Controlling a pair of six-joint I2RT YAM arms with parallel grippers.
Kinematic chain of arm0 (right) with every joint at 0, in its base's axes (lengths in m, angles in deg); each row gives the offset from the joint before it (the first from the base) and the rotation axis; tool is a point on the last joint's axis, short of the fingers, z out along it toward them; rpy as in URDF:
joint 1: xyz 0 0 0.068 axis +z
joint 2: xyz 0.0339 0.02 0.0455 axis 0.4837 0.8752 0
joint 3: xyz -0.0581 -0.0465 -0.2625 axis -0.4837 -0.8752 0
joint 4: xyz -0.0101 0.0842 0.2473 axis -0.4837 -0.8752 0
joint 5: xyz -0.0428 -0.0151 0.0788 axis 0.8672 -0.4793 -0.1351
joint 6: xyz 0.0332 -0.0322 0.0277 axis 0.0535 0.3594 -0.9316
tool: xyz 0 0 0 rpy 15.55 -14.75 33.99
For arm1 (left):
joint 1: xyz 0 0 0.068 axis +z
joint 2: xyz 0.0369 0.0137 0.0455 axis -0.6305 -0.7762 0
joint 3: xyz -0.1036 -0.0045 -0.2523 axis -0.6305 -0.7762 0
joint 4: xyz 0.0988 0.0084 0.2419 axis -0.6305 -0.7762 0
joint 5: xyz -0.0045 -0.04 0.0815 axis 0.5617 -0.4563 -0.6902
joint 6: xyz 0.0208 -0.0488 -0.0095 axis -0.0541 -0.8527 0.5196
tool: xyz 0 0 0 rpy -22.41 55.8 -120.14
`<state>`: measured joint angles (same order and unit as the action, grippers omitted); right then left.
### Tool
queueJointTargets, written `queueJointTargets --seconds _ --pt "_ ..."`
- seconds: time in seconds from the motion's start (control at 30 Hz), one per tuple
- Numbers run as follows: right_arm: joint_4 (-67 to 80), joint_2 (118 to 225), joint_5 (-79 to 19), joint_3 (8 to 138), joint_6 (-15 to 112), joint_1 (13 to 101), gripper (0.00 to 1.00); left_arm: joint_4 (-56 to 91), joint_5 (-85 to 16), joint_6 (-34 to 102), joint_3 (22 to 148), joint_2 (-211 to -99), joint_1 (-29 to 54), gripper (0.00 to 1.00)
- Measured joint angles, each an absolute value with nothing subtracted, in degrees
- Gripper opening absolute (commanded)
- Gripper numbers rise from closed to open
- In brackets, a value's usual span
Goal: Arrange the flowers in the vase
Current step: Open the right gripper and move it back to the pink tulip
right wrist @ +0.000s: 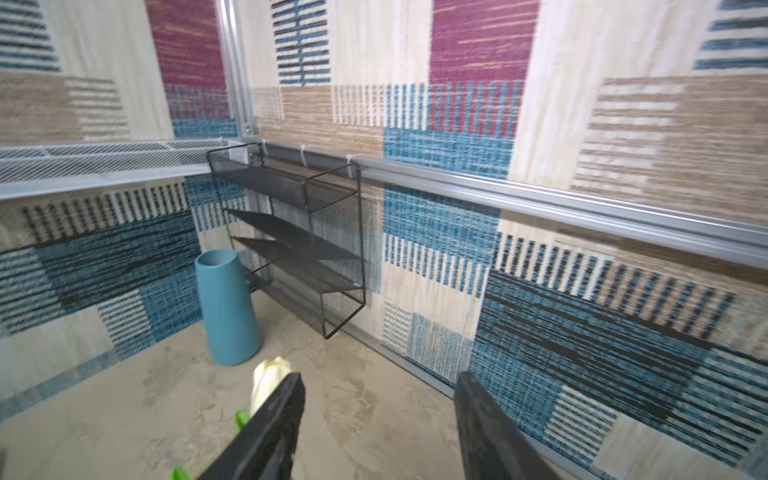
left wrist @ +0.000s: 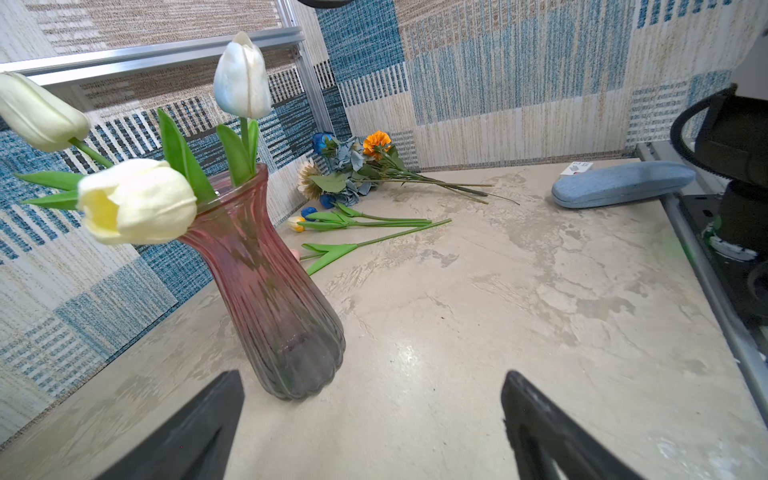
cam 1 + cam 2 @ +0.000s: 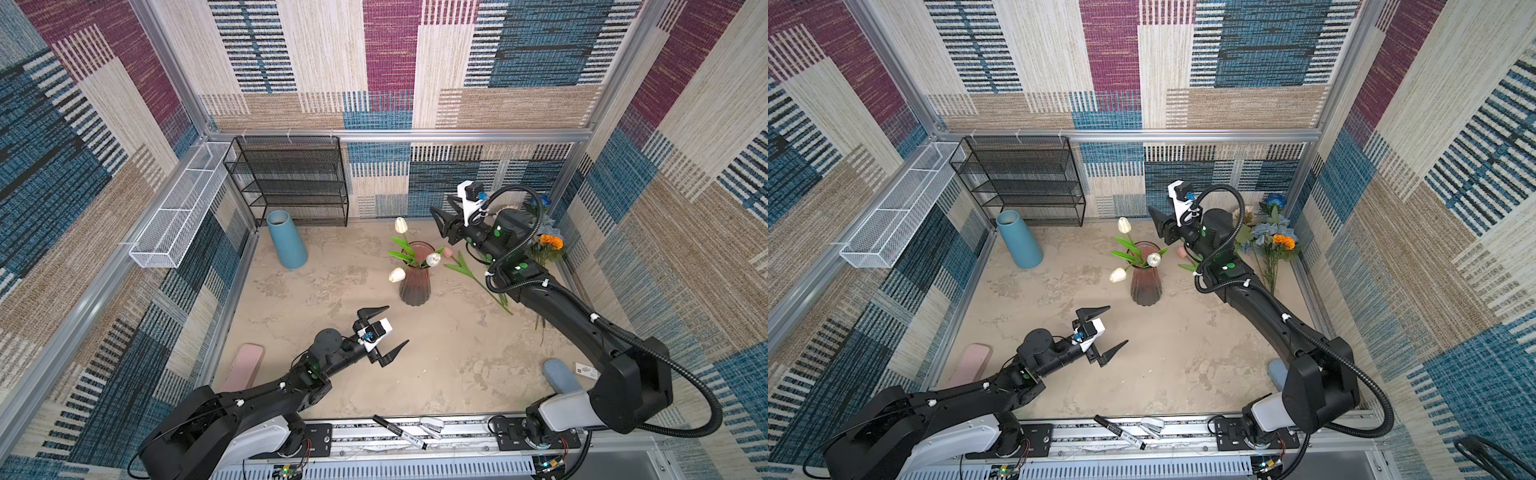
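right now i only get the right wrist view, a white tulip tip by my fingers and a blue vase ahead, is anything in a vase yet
Observer: Yes, three white tulips stand in a pink glass vase.
Operator: whats left to place
Observer: A pink tulip beside that vase, plus more tulips and a bunch with an orange bloom by the right wall.
Operator: and the left arm
Observer: The left fingers are wide open, holding nothing, in front of the vase.
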<state>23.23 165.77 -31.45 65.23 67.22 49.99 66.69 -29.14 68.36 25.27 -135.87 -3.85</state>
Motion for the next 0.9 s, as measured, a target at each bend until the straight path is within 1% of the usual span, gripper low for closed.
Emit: queueJointTargets --seconds 0.07,0.1,0.13,0.27,0.37,0.53,0.7,0.9 --pt "21.42 166.23 -30.76 66.15 63.70 46.38 0.58 66.66 -29.14 68.36 25.27 -135.34 -3.85 1.00" --pt "19.80 167.15 -30.86 67.07 61.58 43.93 0.54 66.62 -29.14 68.36 25.27 -135.21 -3.89 1.00" --pt "18.12 168.24 -31.17 67.87 60.18 41.92 0.52 66.55 -29.14 68.36 25.27 -135.15 -3.94 1.00" --pt "6.29 174.31 -32.77 69.75 56.88 35.80 0.46 66.55 -29.14 68.36 25.27 -135.19 -3.94 1.00" --pt "-3.89 178.23 -32.83 69.71 56.75 35.19 0.45 66.55 -29.14 68.36 25.27 -135.80 -3.94 1.00" --pt "-15.34 183.58 -31.30 69.78 59.94 34.88 0.44 66.84 -29.14 68.36 25.31 -137.97 -3.94 1.00" --pt "-21.66 187.54 -28.72 69.80 63.68 34.84 0.45 68.15 -29.01 68.29 25.40 -139.54 -3.94 1.00" --pt "-24.26 193.02 -25.25 72.09 66.43 34.84 0.47 68.48 -28.88 68.21 25.46 -138.67 -3.94 1.00"
